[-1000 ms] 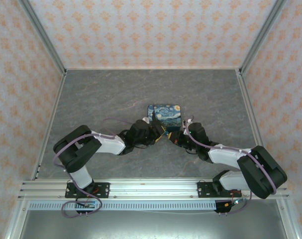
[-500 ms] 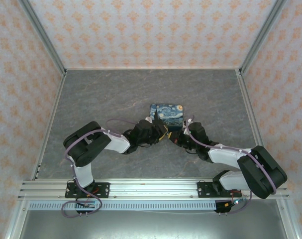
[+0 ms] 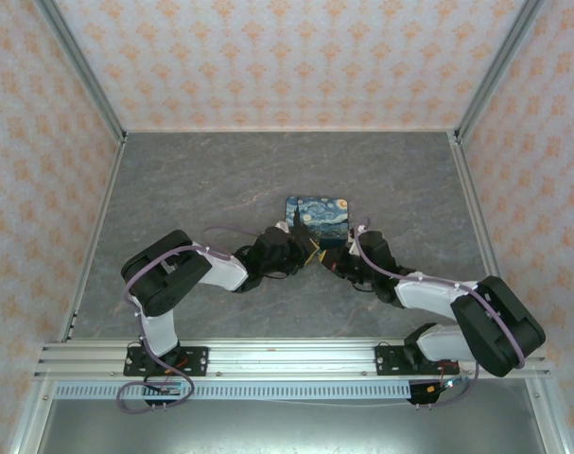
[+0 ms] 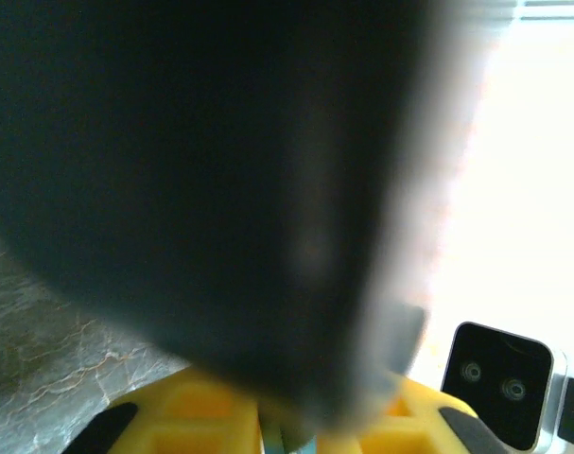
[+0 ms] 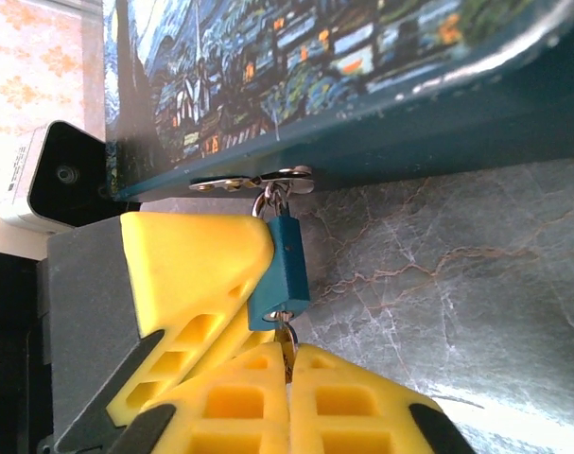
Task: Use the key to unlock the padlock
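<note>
The teal-blue padlock [image 5: 279, 272] hangs by its thin shackle from the silvery hasp [image 5: 253, 181] on the front edge of the starry-print box [image 5: 315, 76]. My right gripper [image 5: 288, 352] is shut on the small metal key [image 5: 287, 338], whose tip sits in the padlock's bottom face. My left gripper's yellow fingers [image 5: 197, 260] press against the padlock's left side. In the left wrist view the left gripper [image 4: 291, 430] is closed on a sliver of teal under the blurred dark box [image 4: 201, 170]. From above, both grippers meet at the box's [image 3: 317, 216] near edge.
The grey marbled table [image 3: 211, 180] lies open behind and beside the box. Patterned walls enclose it on three sides. The left arm's wrist camera [image 5: 60, 180] is close to the box's corner, and the right arm's camera [image 4: 499, 383] shows beside the left fingers.
The left arm has drawn in toward the right, its elbow nearer the box, and the box has shifted slightly right. The right arm has stayed put.
</note>
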Controlling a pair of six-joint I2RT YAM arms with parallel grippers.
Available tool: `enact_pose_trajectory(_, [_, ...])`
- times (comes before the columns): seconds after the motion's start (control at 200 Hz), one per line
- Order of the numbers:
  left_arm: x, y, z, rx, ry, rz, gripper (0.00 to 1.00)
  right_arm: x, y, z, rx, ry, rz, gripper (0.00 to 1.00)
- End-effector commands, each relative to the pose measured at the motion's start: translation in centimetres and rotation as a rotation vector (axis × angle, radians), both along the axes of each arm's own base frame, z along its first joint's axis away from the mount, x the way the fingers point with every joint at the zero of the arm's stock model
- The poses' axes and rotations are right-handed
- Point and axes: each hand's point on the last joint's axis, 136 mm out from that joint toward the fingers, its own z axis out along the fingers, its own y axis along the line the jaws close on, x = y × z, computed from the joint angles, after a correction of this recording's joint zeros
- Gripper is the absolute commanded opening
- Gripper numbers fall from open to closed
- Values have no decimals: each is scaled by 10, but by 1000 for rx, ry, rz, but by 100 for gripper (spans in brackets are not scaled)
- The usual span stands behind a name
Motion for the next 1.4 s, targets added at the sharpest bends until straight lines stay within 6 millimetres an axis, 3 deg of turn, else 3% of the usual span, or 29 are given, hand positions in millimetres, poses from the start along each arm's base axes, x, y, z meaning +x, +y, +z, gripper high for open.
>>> enact_pose_trajectory(0.0, [-1, -6, 9, -2, -15, -3, 10, 9, 2, 23, -24, -90, 11, 16])
enact_pose_trajectory(0.15, [-2, -2, 16, 4, -13, 6, 1, 6, -14, 13, -143, -108, 8, 32])
enact_pose_trajectory(0.315, [-4, 4, 27, 15, -8, 19, 0, 6, -28, 32, -253, -221, 30, 43])
enact_pose_trajectory(0.525, [-9, 23, 38, 66, -5, 68, 0, 10, -30, 98, -236, -508, 38, 55])
enact_pose_trajectory(0.661, [-11, 36, 43, 94, -21, 98, 0, 9, -32, 138, -237, -697, 51, 72])
enact_pose_trajectory(0.746, [-14, 40, 47, 99, -26, 101, 0, 2, -26, 158, -224, -807, 104, 83])
enact_pose_trajectory(0.836, [-15, 45, 51, 104, -32, 110, 0, -10, -13, 171, -209, -909, 214, 85])
enact_pose_trajectory(0.966, [-16, 49, 57, 108, -36, 115, 0, -19, -6, 171, -253, -987, 319, 85])
enact_pose_trajectory(1.171, [-16, 53, 61, 111, -29, 122, 0, -29, -5, 149, -497, -1114, 435, 85])
enact_pose_trajectory(1.396, [-16, 56, 63, 110, -26, 127, 0, -32, 2, 103, -873, -1217, 579, 83])
